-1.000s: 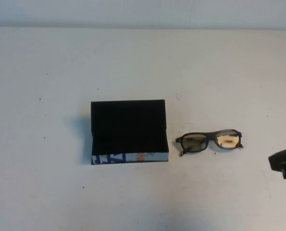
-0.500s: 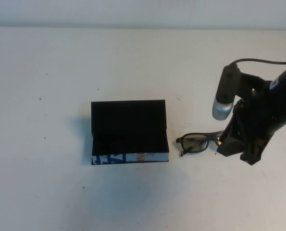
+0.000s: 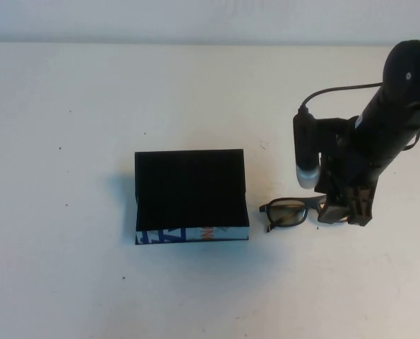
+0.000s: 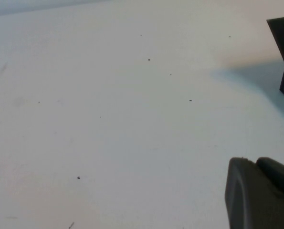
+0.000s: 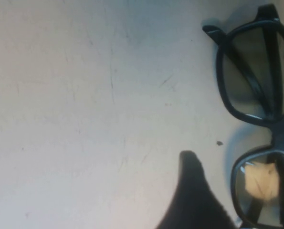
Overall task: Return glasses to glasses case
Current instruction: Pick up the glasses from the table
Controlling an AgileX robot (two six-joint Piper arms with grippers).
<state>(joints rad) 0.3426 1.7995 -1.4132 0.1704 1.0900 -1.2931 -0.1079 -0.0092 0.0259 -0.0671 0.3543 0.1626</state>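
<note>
Glasses (image 3: 305,211) lie flat on the table (image 3: 68,282), just right of the glasses case (image 3: 190,194), whose black lid stands open. Right gripper (image 3: 345,210) hangs directly over the amber-lens end of the frame; its pincer stands partly open, one dark fingertip (image 5: 194,200) showing beside the lens. Left gripper (image 4: 258,193) sits low over bare table left of the case, pincer shut. Good grasp likely needs fingers straddling the frame's rim, avoiding lens faces, descending straight.

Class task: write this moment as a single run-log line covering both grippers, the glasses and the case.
right gripper: over amber-lens end of black plastic-framed glasses on white table | left gripper: parked | black rectangular glasses case: lid open
</note>
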